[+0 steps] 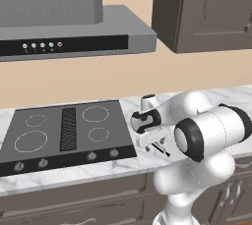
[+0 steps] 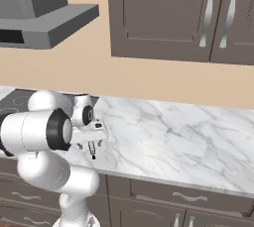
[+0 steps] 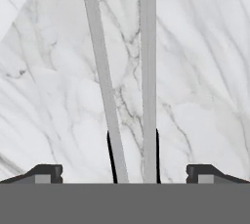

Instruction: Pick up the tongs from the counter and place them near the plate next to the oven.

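The tongs [image 3: 128, 86] lie flat on the white marble desk [image 2: 188, 137], just right of the black cooktop [image 1: 64, 130], with their two thin grey arms running away between the finger tips [image 3: 46, 173]. The jaws [image 3: 124, 174] are spread wide, one on each side of the tongs, not touching them. A grey hood [image 1: 74, 35] hangs above the cooktop, and brown cupboards [image 2: 178, 13] hang over the desk.

Tool [image 2: 92, 150] points down just above marble counter [image 2: 173, 137], right of cooktop [image 2: 15, 99]; range hood [image 2: 44, 20] upper left.
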### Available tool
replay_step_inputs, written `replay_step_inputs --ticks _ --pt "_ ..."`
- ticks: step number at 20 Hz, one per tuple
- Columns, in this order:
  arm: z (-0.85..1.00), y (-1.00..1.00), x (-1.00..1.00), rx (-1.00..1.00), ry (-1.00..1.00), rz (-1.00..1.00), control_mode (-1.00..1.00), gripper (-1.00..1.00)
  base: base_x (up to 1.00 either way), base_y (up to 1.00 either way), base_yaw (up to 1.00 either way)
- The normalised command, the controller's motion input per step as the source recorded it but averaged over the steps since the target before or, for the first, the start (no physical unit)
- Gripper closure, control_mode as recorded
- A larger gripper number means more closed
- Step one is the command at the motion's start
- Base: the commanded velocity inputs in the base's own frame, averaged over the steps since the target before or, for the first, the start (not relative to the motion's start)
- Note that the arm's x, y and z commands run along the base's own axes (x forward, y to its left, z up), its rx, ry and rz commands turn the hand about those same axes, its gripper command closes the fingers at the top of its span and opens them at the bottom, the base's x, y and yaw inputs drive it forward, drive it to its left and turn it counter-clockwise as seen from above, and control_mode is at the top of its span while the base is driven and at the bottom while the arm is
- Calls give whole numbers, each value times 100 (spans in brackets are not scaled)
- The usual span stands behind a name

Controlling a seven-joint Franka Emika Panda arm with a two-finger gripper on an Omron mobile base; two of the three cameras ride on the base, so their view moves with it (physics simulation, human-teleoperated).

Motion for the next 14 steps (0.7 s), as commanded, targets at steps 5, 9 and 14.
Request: replay_step_inputs --ticks 5,9,14 --pt "-30 0 0 0 -2 0 -100 100 0 0 0" --pt "-20 -2 -16 1 -8 0 -100 100 0 0 0" --pt "-1 -10 -47 3 -1 0 -100 100 0 0 0"
